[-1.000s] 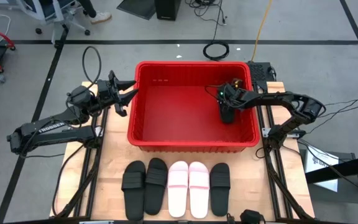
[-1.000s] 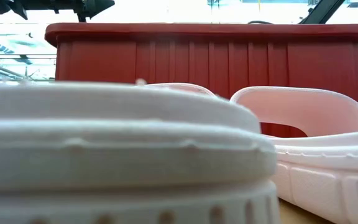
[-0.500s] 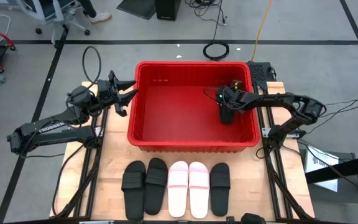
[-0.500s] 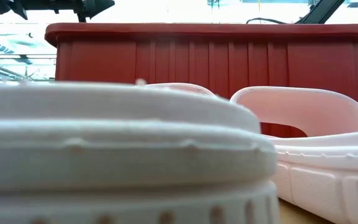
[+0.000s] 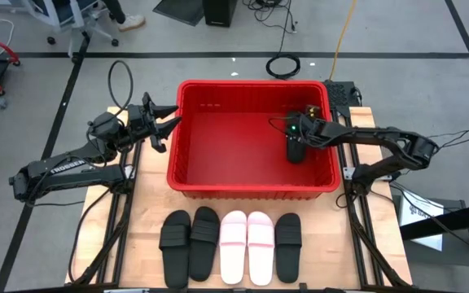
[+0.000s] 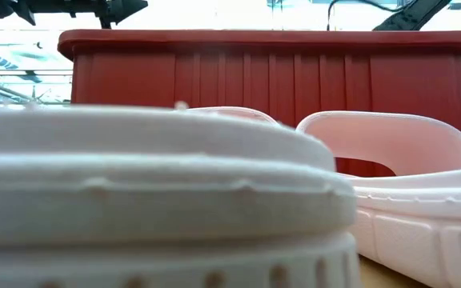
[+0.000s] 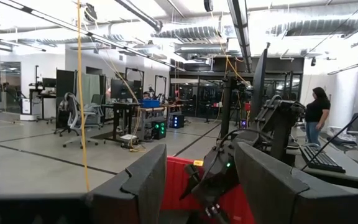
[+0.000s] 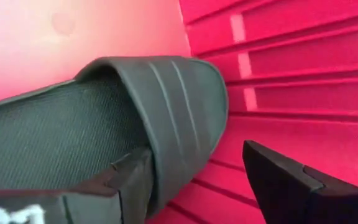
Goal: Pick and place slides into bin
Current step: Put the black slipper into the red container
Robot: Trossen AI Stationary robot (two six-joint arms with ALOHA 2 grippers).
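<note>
Slides (image 5: 232,245) line the wooden table (image 5: 149,212) — right end effector (image 5: 297,143) released in red bin (image 5: 187,175).

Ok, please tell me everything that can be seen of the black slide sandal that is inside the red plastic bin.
The matte black slide sandal lies in the right part of the large bright red plastic bin, on its smooth base. It looks like soft foam or rubber, with a finely textured footbed and a wide strap marked by shallow grooves. In the high view the right gripper covers most of it. The right wrist view shows the fingers spread; one finger overlaps its edge, but contact cannot be confirmed.
</note>
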